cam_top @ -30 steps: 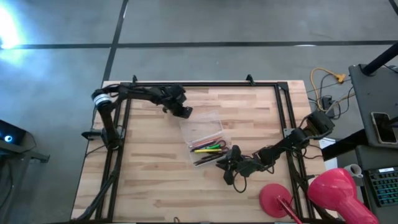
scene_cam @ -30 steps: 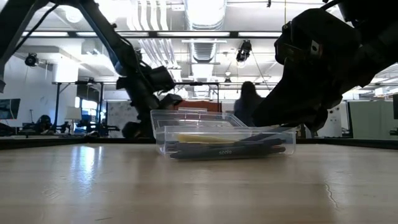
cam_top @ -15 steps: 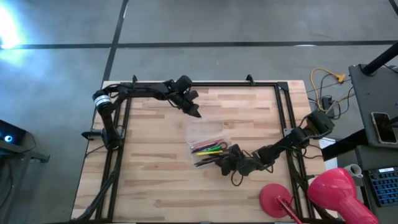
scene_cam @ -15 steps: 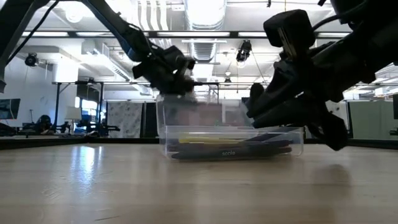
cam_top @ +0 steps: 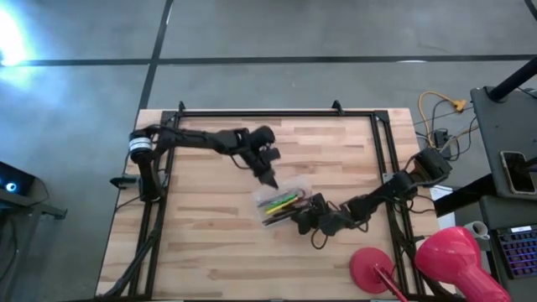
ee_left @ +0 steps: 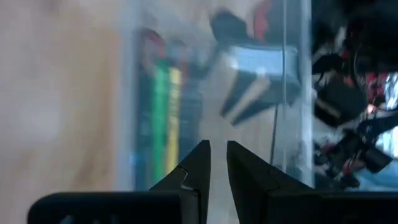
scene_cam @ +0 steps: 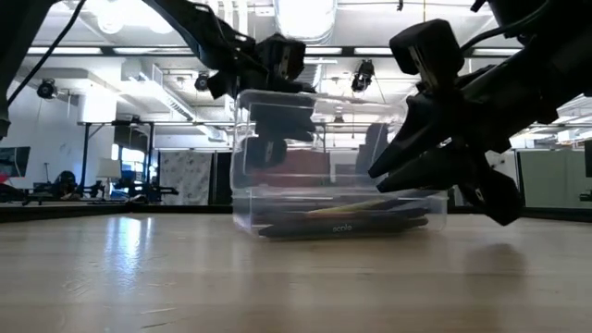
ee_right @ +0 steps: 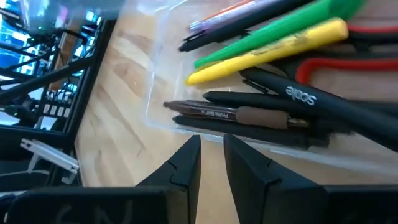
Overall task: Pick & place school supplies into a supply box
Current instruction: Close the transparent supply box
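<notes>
The clear supply box (cam_top: pixel 283 201) stands mid-table with a green pen (ee_right: pixel 283 26), a yellow pen (ee_right: pixel 267 50), dark pens (ee_right: pixel 292 96) and red-handled scissors (ee_right: pixel 336 65) lying inside. Its see-through lid (scene_cam: pixel 324 125) stands raised over the box in the low view. My left gripper (cam_top: pixel 270 178) reaches to the box's far-left side, fingers almost together, behind the lid (ee_left: pixel 205 74). My right gripper (cam_top: pixel 304 216) is low at the box's near-right side, fingers almost together, pointing at the wall (ee_right: pixel 180 121). My left gripper meets the lid's outer face (ee_left: pixel 214 134) with the tips of its shut fingers, coming slanting down from the table's far-left side. The lid stands tilted up over the box, hinged on it. My right gripper has its shut fingertips (ee_right: pixel 191 144) right at the box's near wall; whether they touch it I cannot tell.
A black metal frame (cam_top: pixel 382 159) runs around the table's edges. Big pink round objects (cam_top: pixel 457 260) sit off the near-right corner, with cables (cam_top: pixel 436 113) beyond the right edge. Bare wood lies on the near-left part of the table.
My left gripper has swept from the far-left of the box toward it, rightward and nearer. The lid, first lying open beside the box on its far-left side, has swung up and now stands over the box. My right gripper has turned, staying in about the same place.
</notes>
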`<state>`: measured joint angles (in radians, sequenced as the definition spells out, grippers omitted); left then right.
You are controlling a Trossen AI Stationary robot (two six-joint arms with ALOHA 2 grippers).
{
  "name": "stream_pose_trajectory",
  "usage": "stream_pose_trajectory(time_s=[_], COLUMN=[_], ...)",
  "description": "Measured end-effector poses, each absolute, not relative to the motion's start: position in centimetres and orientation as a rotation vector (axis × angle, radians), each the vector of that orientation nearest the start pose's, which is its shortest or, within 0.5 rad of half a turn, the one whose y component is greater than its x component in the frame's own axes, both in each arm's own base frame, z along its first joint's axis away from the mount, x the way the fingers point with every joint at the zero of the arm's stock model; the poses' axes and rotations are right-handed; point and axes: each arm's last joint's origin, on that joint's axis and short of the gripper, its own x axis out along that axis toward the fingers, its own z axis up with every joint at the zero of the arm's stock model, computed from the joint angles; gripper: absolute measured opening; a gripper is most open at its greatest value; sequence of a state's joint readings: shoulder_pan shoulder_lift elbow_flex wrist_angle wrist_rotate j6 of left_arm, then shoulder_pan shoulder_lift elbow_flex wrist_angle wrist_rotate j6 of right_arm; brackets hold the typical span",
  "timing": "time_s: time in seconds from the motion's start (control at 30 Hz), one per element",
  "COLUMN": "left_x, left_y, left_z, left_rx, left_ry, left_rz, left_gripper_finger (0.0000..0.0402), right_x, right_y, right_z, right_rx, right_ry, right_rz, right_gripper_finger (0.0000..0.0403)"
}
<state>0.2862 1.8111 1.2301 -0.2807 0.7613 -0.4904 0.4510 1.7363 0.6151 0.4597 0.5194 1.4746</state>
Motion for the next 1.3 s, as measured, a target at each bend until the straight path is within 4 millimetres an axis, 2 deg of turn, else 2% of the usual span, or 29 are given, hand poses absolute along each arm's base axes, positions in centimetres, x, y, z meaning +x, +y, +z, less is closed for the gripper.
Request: stream_pose_trajectory(time_s=[0.13, 0.27, 0.4, 0.57, 0.7, 0.87, 1.07, 1.3], left_x=[37.4, 37.7, 37.8, 38.3, 38.8, 39.3, 39.4, 39.8], left_y=[6.4, 5.1, 4.6, 4.7, 4.5, 4.6, 4.7, 4.8], left_z=[20.8, 20.6, 20.5, 19.2, 17.5, 16.3, 16.2, 16.4], left_rx=[-0.845, -0.797, -0.773, -0.785, -0.806, -0.835, -0.838, -0.857], left_ry=[0.888, 0.898, 0.898, 0.918, 0.953, 0.973, 0.959, 0.918], left_rz=[-0.266, -0.215, -0.192, -0.171, -0.157, -0.148, -0.127, -0.104], left_gripper_finger=[0.0038, 0.0038, 0.0038, 0.0038, 0.0038, 0.0038, 0.0038, 0.0038], right_x=[27.5, 27.5, 27.4, 27.0, 26.4, 25.9, 26.2, 27.0], right_y=[11.2, 11.5, 12.0, 12.0, 11.6, 11.3, 11.4, 10.7], right_z=[11.2, 11.6, 12.8, 14.0, 13.9, 13.3, 13.6, 13.5], right_rx=[1.122, 1.101, 1.108, 1.099, 1.088, 1.137, 1.135, 1.122], right_ry=[0.421, 0.517, 0.579, 0.583, 0.616, 0.659, 0.631, 0.570], right_rz=[-0.472, -0.379, -0.241, -0.195, -0.276, -0.391, -0.375, -0.443], right_gripper_finger=[0.0068, 0.0068, 0.0068, 0.0068, 0.0068, 0.0068, 0.0068, 0.0068])
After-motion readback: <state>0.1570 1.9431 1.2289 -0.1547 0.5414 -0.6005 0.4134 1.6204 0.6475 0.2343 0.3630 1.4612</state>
